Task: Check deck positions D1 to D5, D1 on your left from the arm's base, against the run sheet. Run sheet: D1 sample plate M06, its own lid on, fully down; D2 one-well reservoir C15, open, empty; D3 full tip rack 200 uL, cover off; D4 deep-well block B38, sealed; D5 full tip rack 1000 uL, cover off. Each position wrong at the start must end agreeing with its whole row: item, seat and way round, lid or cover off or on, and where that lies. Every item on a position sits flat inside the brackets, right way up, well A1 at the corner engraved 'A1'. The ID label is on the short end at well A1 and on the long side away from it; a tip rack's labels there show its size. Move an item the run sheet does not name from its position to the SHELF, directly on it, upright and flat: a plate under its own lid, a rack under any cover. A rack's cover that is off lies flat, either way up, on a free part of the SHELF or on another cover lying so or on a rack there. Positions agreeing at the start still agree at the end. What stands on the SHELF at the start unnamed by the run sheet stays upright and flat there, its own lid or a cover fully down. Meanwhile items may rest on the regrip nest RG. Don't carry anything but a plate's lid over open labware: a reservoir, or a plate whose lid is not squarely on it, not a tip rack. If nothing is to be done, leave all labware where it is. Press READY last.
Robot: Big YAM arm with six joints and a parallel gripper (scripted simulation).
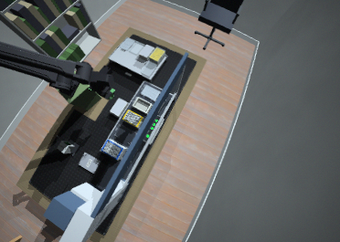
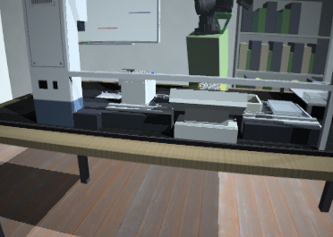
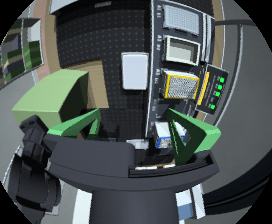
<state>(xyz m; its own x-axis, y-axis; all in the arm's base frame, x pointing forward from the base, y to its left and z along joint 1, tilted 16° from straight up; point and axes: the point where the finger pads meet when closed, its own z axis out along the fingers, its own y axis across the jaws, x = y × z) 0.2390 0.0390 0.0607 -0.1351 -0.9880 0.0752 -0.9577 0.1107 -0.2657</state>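
Observation:
My gripper (image 1: 110,89) is open and empty, high above the black mat beside the deck row; its green fingers frame the wrist view (image 3: 144,133). The row runs along the blue rail. From the far end it holds a lidded sample plate (image 1: 151,92) (image 3: 180,16), an open reservoir (image 1: 142,105) (image 3: 184,50), a yellow tip rack (image 1: 132,118) (image 3: 180,87), an empty place (image 1: 121,132) and a blue tip rack (image 1: 112,148), which my fingers partly hide in the wrist view. A flat white piece (image 1: 119,107) (image 3: 135,71) lies on the mat next to the row.
The grey shelf (image 1: 137,57) at the far end holds several pale items and a yellow rack (image 1: 156,54). A panel with green lights (image 1: 153,128) sits on the rail. Two small fixtures (image 1: 89,162) (image 1: 69,147) stand on the mat. A bookshelf stands behind the arm.

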